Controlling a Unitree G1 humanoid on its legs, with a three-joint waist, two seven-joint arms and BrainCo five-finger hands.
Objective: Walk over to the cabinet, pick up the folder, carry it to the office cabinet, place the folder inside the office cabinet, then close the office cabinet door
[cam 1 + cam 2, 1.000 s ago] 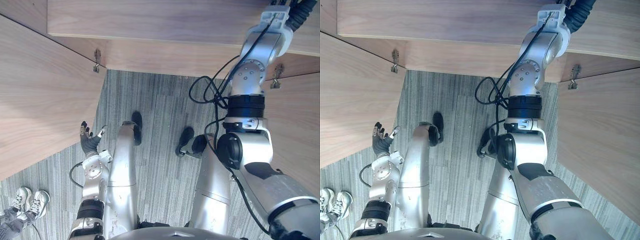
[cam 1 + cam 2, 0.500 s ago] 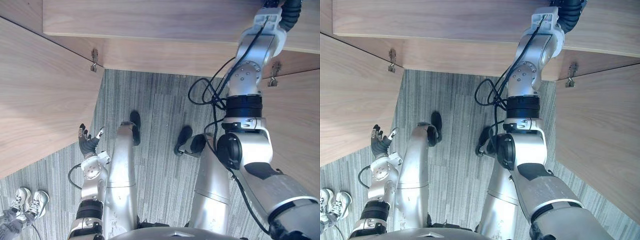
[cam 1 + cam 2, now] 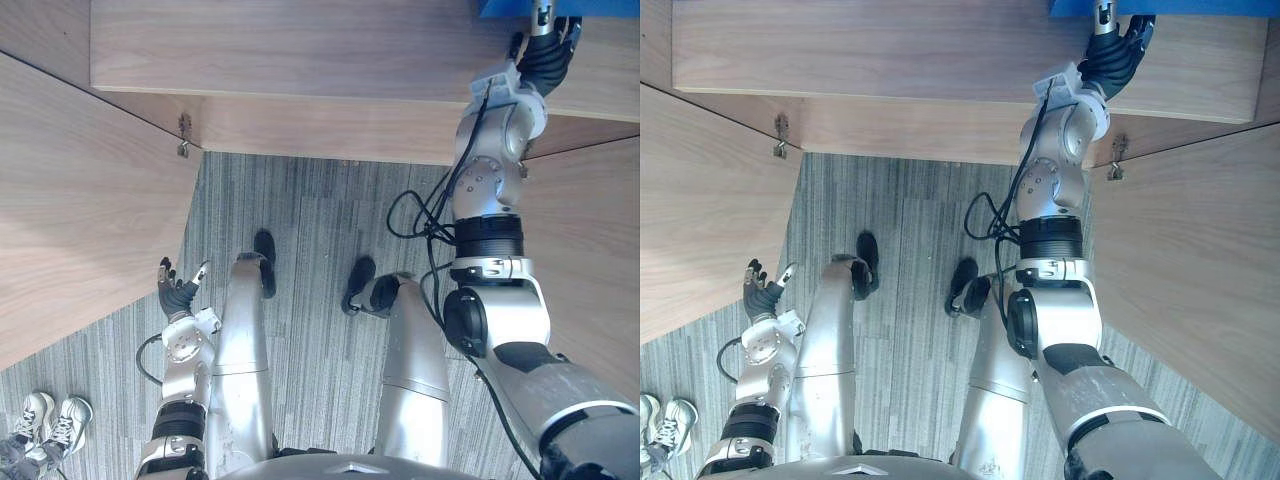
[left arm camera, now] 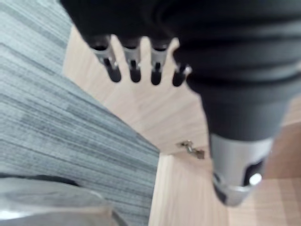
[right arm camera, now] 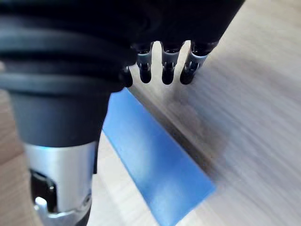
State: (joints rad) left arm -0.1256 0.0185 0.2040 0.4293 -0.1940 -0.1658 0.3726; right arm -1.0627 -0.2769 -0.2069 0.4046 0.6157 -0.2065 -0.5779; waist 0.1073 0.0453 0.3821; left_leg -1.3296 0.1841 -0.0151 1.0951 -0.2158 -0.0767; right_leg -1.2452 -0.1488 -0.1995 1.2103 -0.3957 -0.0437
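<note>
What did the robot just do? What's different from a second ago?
The right hand has drawn back into view, at the edge of the blue folder lying on the wooden shelf, fingers straight, not gripping it. The left hand stays low and open by the left door; that and the right door stay open.

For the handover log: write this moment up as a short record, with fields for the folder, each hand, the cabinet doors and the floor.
folder: blue folder lying flat on the cabinet's wooden shelf
right hand: raised to the folder's edge, fingers straight, not gripping; contact unclear
left hand: low at the robot's side, open, holding nothing
doors: left door and right door both swung open
floor: grey carpet; a person's sneakers to the robot's left
</note>
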